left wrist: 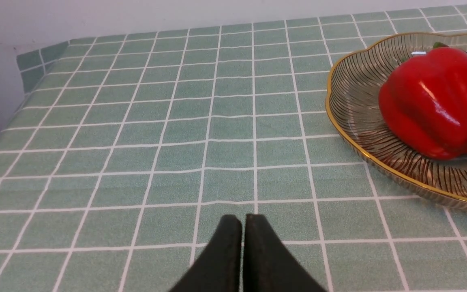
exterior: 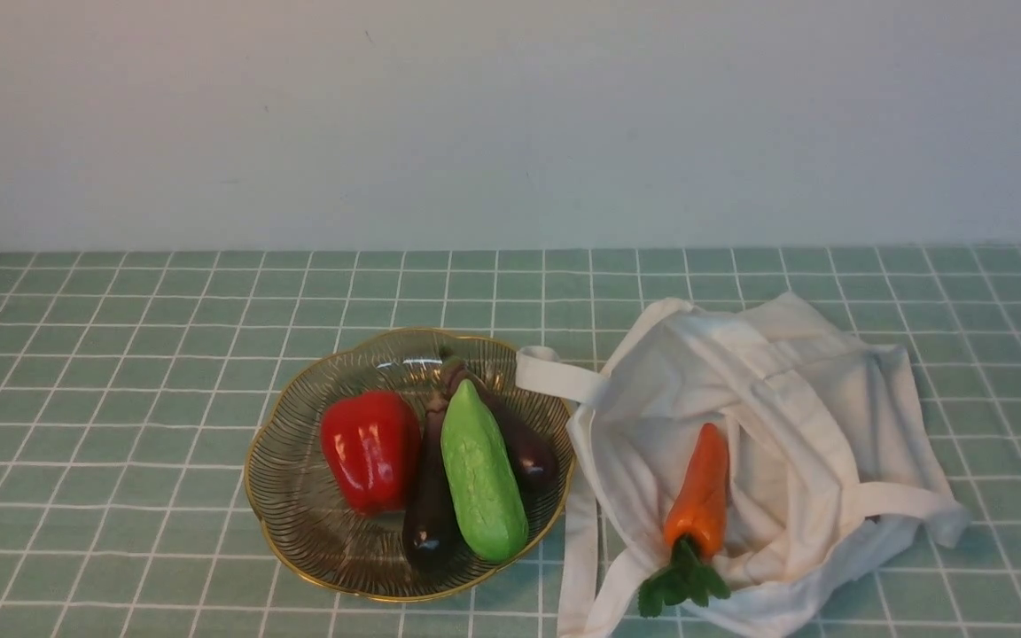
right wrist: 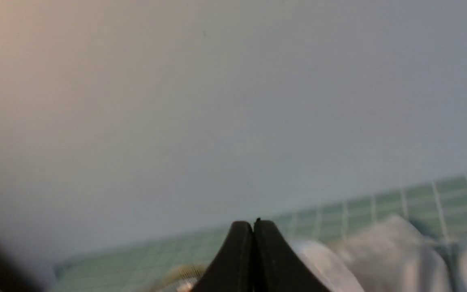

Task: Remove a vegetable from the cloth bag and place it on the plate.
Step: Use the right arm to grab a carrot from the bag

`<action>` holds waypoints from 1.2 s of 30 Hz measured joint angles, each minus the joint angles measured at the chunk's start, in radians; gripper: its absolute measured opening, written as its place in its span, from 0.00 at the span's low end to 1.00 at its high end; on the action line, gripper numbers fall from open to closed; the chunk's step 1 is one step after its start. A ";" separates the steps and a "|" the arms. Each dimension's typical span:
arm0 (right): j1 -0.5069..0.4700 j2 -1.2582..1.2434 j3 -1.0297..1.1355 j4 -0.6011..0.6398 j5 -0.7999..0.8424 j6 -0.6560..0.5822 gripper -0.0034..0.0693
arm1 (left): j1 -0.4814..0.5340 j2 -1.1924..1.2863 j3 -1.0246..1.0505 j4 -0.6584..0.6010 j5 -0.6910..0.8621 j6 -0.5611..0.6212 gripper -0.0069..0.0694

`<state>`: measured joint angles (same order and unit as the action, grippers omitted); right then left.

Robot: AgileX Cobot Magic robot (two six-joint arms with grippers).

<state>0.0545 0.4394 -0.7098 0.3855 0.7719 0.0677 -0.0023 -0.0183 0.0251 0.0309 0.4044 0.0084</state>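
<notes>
One carrot [exterior: 699,501] in one bag [exterior: 794,390], four vegetables [exterior: 482,483] on one plate [exterior: 298,509]; left hand [left wrist: 243,227], right hand [right wrist: 253,231] closed empty

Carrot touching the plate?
Apart. Front view: carrot lies on the bag, with white fabric between it and the plate.

Carrot [exterior: 699,496] uncovered in bag [exterior: 812,416] mouth, plate [exterior: 293,496] middle crowded, left side bare

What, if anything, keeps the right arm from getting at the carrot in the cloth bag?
Probably nothing, so likely yes: the carrot lies uncovered in the open mouth of the cloth bag, with no fabric or strap over it. The right end effector is shut, so it would need to open first.
</notes>
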 joint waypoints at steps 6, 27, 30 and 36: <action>0.010 0.502 -0.119 -0.054 0.325 0.005 0.03 | 0.000 0.000 0.000 0.000 0.000 0.000 0.08; 0.449 1.254 -0.476 -0.184 0.199 0.334 0.46 | 0.000 0.000 0.000 0.000 0.000 0.000 0.08; 0.449 1.284 -0.481 -0.201 0.195 0.382 0.57 | 0.000 0.000 0.000 0.000 0.000 0.000 0.08; 0.449 1.347 -0.481 -0.272 0.189 0.489 0.70 | 0.000 0.000 0.000 0.000 0.000 0.000 0.08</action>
<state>0.5036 1.7859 -1.1909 0.1134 0.9605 0.5571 -0.0023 -0.0183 0.0251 0.0309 0.4044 0.0084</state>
